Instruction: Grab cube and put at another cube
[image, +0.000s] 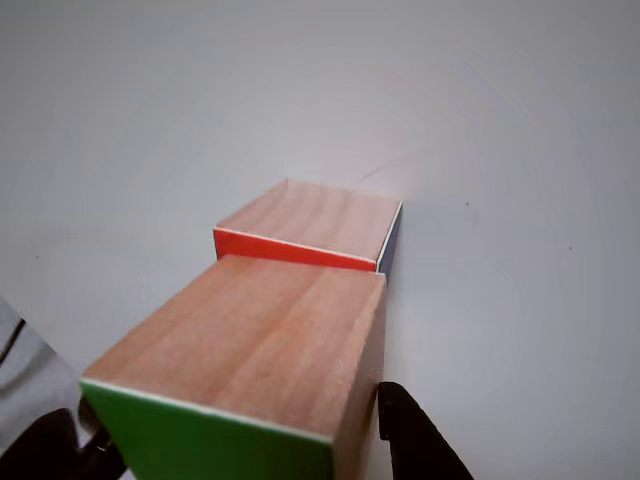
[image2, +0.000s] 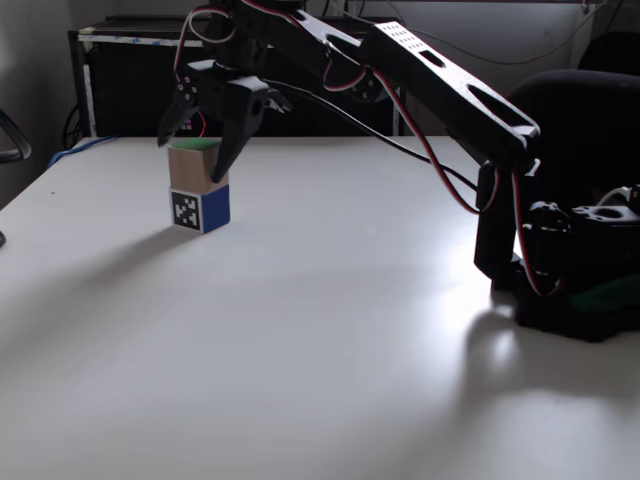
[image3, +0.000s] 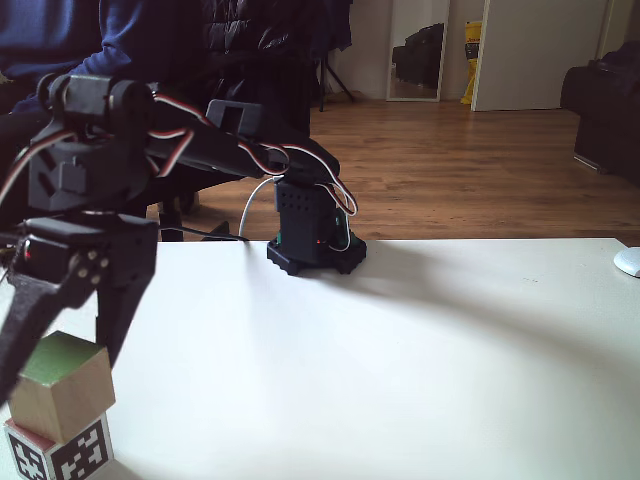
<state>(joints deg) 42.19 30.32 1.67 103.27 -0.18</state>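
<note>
The cube (image: 250, 340), green on top with plain wood sides, sits between the fingers of my gripper (image: 240, 410). The fingers are on either side of it, and the gripper is open. Another cube (image: 310, 220), with a red-orange face and a dark side, lies just beyond and below. In both fixed views the cube (image2: 195, 165) (image3: 60, 385) is directly above another cube (image2: 205, 208) (image3: 70, 455), which shows a black-and-white marker face. The cube looks slightly tilted, and the two touch. My gripper (image2: 193, 158) (image3: 58, 370) straddles the cube from above.
The white table (image2: 350, 330) is bare around the stack. The arm's base (image2: 560, 300) (image3: 315, 250) stands at the table's far side from the cubes. A white mouse (image3: 628, 262) lies at the right edge. A seated person's dark sleeve (image3: 90, 40) is behind the arm.
</note>
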